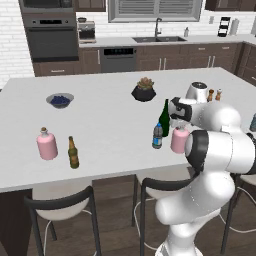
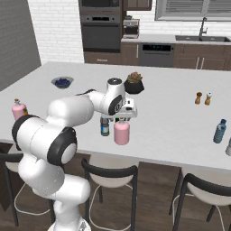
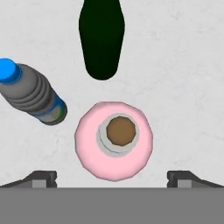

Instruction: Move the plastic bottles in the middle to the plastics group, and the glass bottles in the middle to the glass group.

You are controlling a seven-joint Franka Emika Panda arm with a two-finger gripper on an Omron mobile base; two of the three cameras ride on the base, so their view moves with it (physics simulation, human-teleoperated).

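Three bottles stand mid-counter: a squat pink flask (image 1: 179,140) (image 2: 121,131) (image 3: 113,140), a small clear water bottle (image 1: 157,136) (image 2: 104,126) (image 3: 33,94) and a tall dark green wine bottle (image 1: 164,118) (image 3: 101,37). My gripper (image 1: 180,126) (image 2: 122,116) (image 3: 113,179) hangs open straight above the pink flask's stopper, its fingertips (image 3: 41,178) wide on either side and touching nothing. The glass group, a pink flask (image 1: 47,145) (image 2: 18,109) and a brown beer bottle (image 1: 73,153), stands at the counter's left. The plastics group, a bluish bottle (image 2: 219,131) (image 1: 253,122), is at the right.
A bowl of blueberries (image 1: 60,100) (image 2: 62,82) and a potted succulent (image 1: 144,90) (image 2: 134,83) sit farther back. Salt and pepper shakers (image 1: 214,95) (image 2: 203,98) stand back right. Stools (image 1: 60,210) line the counter's near edge.
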